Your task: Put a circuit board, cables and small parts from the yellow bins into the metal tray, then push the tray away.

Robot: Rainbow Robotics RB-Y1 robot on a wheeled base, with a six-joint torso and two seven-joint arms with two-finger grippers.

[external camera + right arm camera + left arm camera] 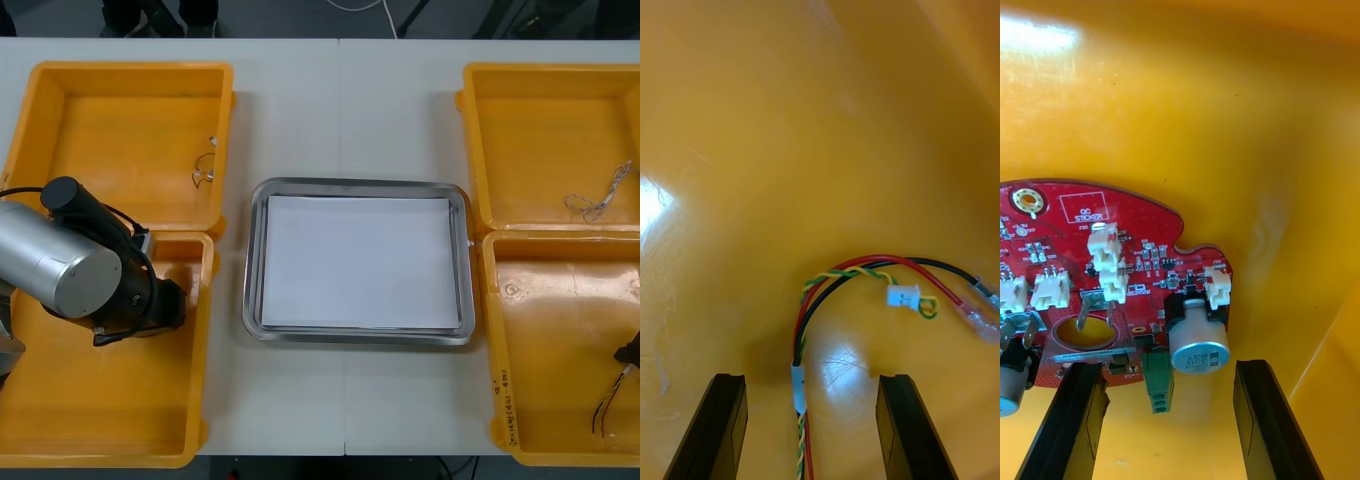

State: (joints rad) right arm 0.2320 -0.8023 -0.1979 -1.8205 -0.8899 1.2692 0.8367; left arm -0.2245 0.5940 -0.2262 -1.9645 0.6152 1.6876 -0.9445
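2 pincers are low inside the near bins, 1 at each side of the bench (340, 120), and each is placed over the thing it seems meant to take. The left pincer (1169, 371) is wide. Its fingers stand at both sides of the edge of the red board (1146, 277), which lies flat on the floor of the near left bin (100, 440), and a grey cylinder on the board sits between them. I think this position is chosen so that closing would pinch the board by its rim. The right pincer (812, 382) is also wide and holds nothing. The red and yellow cable (799, 382) runs between its fingers on the floor of the near right bin (560, 330), so the pincer is lined up where a white sleeve binds the wires together.

The wrist views give these details of grip. The front view gives the layout instead: the tray (255, 300), white inside and with nothing in it, lies between the bins. Small metal parts (205, 172) lie in the far left bin (120, 130), and a thin twisted cable (598, 205) lies in the far right bin (540, 140). In that view the left arm (60, 265) covers the board, and the right pincer sits at the very right edge. By my judgement the task is at its first pickups.
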